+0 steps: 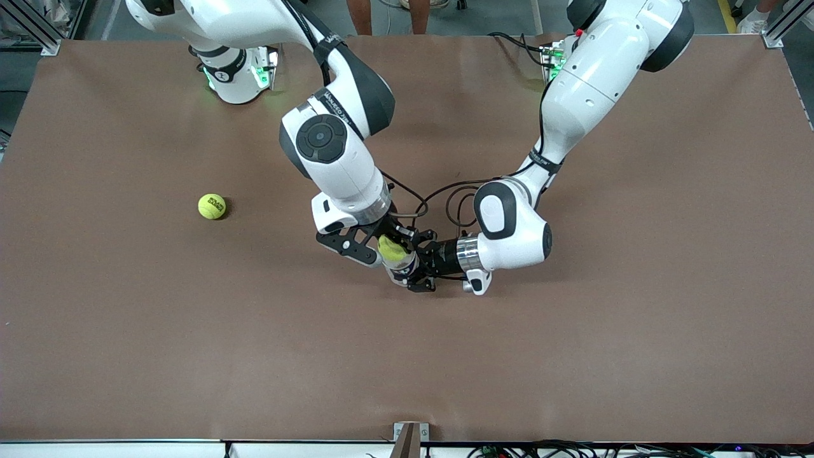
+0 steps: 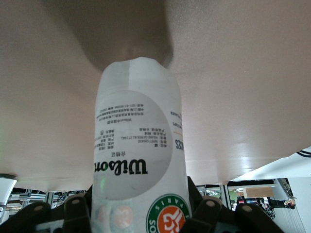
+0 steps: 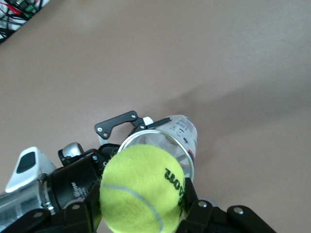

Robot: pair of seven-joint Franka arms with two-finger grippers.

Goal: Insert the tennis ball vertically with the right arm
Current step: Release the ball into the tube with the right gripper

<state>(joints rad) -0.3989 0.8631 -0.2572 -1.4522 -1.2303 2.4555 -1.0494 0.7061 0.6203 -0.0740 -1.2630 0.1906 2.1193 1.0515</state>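
Note:
My right gripper (image 1: 389, 249) is shut on a yellow-green tennis ball (image 1: 392, 249) and holds it right over the open mouth of a clear Wilson ball can (image 1: 402, 265). In the right wrist view the ball (image 3: 142, 188) sits between my fingers just above the can's rim (image 3: 165, 141). My left gripper (image 1: 421, 266) is shut on the can from the side and holds it upright at the table's middle. The left wrist view shows the can's white label (image 2: 138, 155) between my fingers. A second tennis ball (image 1: 212, 206) lies on the table toward the right arm's end.
The brown table (image 1: 572, 350) bears nothing else. Black cables (image 1: 445, 200) loop from the left arm's wrist over the table near the grippers. A metal bracket (image 1: 410, 439) stands at the table's edge nearest the front camera.

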